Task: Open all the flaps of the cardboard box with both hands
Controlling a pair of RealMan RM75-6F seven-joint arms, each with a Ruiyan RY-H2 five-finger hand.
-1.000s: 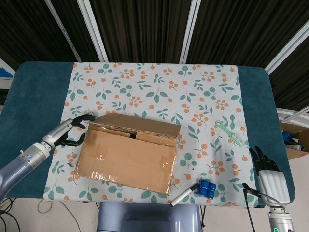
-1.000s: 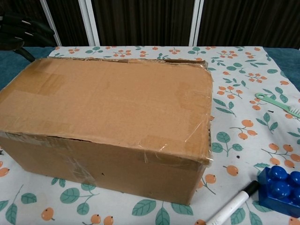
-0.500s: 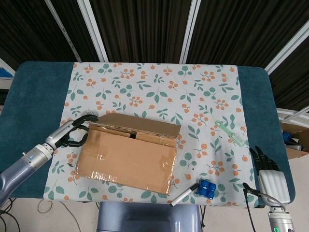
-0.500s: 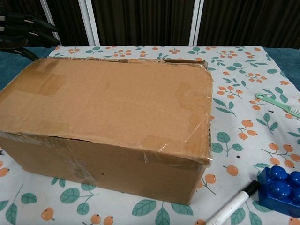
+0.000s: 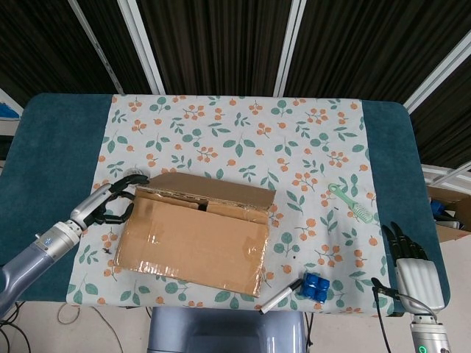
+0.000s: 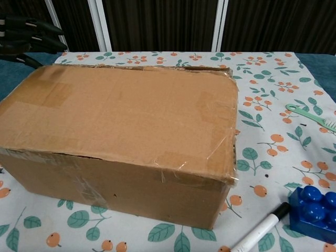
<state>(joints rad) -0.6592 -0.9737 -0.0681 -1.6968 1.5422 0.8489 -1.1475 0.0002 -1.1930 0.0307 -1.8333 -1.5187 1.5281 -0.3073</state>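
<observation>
Head and chest views of a table covered by a floral tablecloth (image 5: 243, 140). The cardboard box (image 5: 195, 232) lies on the near-left part of the cloth, its long axis roughly left to right; its back top flap stands open, with strips of clear tape along the seams and edges. The left hand (image 5: 110, 200) sits at the box's left end, fingers (image 6: 31, 32) spread and slightly curled, their tips just beside the upper left corner; whether they touch the cardboard cannot be told, and nothing is held. The right hand (image 5: 413, 266) rests at the table's near-right edge, well apart from the box, fingers extended side by side and holding nothing. A mint-green brush (image 5: 353, 205) lies on the cloth to the right of the box. Near the front edge, right of the box's near corner, lie a white marker with black cap (image 5: 282, 296) and, just beside it, a blue toy brick (image 5: 316, 286). Dark slatted panels (image 5: 221, 44) fill the background.
</observation>
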